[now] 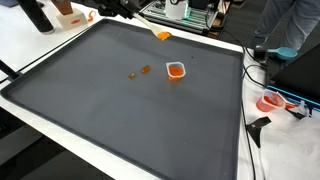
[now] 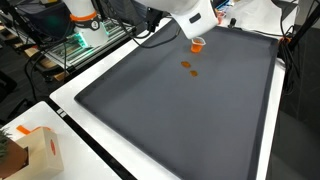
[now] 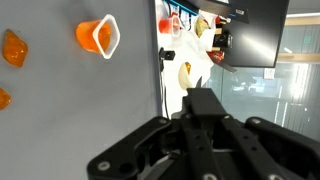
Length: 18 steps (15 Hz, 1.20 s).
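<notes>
Apparently the gripper [image 3: 200, 98] is closed on a pale spoon: in the wrist view its two dark fingers meet in a single bar up the middle, and the spoon's bowl, with orange stuff in it, shows just past their tips. It hangs above a dark mat [image 1: 120, 110], close to one edge; the room beyond that edge fills the right half of the wrist view.

Nearest to it is a small orange cup [image 3: 98, 36] with a white rim, resting on the mat. In the wrist view the cup lies up and to the left of the fingertips, clearly apart from them. In an exterior view it sits just below the white gripper body.

Past the cup lie two small orange pieces [image 1: 145, 69], near each other and apart from the cup. The mat covers a white table [image 1: 50, 128]. A cardboard box [image 2: 35, 150] stands off the mat, well apart from all this.
</notes>
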Tool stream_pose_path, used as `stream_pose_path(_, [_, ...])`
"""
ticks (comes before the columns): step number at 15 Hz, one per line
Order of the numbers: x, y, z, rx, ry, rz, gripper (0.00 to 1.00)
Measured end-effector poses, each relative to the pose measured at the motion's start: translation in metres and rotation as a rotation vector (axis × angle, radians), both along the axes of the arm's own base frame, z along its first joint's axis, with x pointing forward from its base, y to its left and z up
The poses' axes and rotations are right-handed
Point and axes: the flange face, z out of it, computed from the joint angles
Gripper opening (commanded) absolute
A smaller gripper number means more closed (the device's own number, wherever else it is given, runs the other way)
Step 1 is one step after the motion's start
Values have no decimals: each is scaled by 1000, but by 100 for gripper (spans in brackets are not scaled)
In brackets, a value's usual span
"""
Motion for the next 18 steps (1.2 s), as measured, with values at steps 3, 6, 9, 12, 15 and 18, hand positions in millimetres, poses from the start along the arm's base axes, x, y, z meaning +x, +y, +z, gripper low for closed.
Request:
stream_pose_path(3, [2, -1, 15, -8, 12, -21, 3])
stream_pose_path(6, [4, -2, 25, -14, 22, -36, 3])
stream_pose_path(9, [5, -4, 29, -29, 40, -57, 3])
stream_pose_path(12, [8, -2, 30, -93, 63, -85, 3])
stream_pose_path(15, [13, 8, 29, -211, 81, -96, 3])
stream_pose_path(18, [17, 24, 26, -338, 97, -90, 3])
